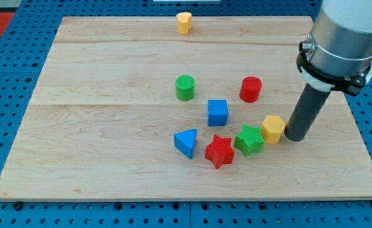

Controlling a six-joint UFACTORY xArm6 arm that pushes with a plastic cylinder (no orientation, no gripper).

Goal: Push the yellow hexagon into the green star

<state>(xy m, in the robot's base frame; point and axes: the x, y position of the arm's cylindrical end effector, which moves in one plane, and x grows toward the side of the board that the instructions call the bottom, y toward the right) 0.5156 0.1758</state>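
Note:
The yellow hexagon (273, 128) lies right of the board's middle, touching the upper right side of the green star (249, 140). My tip (295, 137) is on the board just to the right of the yellow hexagon, touching it or nearly so. The green star sits just right of the red star (219, 151), close to it.
A blue triangle (186, 142) lies left of the red star. A blue cube (217, 113), a red cylinder (251, 89) and a green cylinder (185, 87) sit above them. A yellow block (184, 23) is at the board's top edge (110, 19).

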